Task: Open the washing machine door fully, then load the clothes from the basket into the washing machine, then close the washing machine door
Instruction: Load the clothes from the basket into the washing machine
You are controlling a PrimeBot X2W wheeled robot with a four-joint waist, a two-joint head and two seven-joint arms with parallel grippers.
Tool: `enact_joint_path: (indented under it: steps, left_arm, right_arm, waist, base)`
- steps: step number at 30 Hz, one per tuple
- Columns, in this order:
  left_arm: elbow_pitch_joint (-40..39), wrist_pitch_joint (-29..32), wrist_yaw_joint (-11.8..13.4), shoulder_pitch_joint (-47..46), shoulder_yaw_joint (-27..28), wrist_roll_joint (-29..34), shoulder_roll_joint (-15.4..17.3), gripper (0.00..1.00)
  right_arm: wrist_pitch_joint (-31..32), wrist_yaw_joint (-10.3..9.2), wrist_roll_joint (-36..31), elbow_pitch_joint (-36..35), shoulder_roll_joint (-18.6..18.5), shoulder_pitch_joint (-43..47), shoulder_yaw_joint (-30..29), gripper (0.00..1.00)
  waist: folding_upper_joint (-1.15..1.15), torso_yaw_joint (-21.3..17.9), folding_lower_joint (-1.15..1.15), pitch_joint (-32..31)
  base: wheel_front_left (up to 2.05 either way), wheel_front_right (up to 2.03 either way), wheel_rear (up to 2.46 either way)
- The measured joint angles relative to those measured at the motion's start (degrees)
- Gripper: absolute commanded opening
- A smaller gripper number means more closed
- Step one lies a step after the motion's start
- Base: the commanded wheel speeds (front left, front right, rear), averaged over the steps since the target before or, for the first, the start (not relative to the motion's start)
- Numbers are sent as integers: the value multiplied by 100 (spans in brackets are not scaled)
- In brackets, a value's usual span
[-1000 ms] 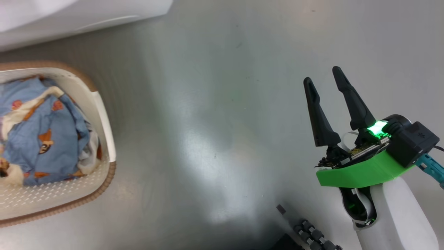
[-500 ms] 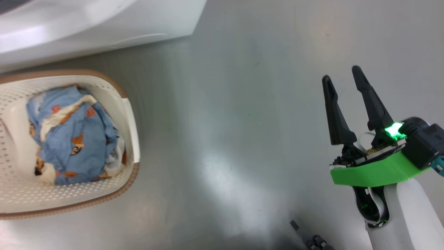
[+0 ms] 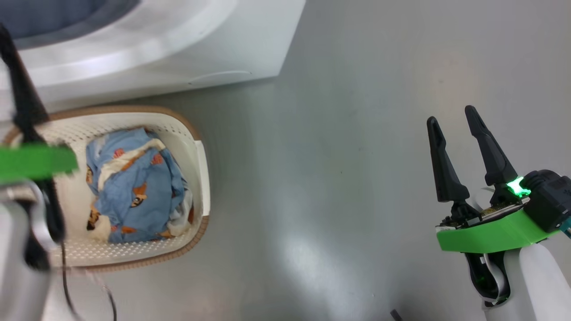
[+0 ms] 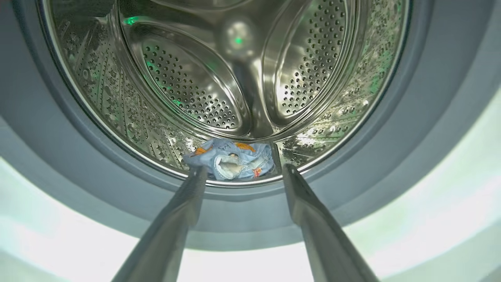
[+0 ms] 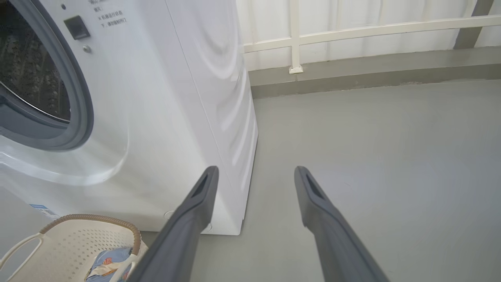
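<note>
- Back wide-open, empty left gripper point(image 4: 243, 169) away from drum point(image 4: 188, 86) mouth, clear of garment point(image 4: 231, 158) inside.
- Pinch clothes point(image 3: 134, 191) deep at basket point(image 3: 201, 169) centre.
- Leave right gripper point(image 3: 451, 115), splayed and empty, aside.

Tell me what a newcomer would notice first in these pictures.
The shiny perforated steel drum gleams in the left wrist view, one blue printed garment lying at its bottom beyond the open left gripper. In the head view, more blue clothes sit in the cream basket beside the washing machine, and the open right gripper hovers over grey floor.
</note>
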Motion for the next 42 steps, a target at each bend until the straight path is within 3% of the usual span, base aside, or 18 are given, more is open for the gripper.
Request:
enact_joint_path:
  steps: [12, 21, 42]
  left_arm:
    - [-1005, -140, 426, 1943, -178, 158, -223, 100]
    - [-1082, -178, 408, 2796, -400, 185, -532, 100]
    - [-566, -197, -348, 3733, -589, 196, -996, 100]
  right_arm:
    - [0, 0, -43, 75, -96, 425, -69, 100]
    - [0, 0, -71, 240, -87, 895, -86, 100]
    - [1, 0, -176, 576, 44, 1881, 55, 100]
  waist:
    - [0, 218, 0, -694]
    - [0, 398, 0, -1375]
    - [0, 680, 0, -2978]
  base:
    - [0, 0, 0]
    - [0, 0, 0]
    - [0, 0, 0]
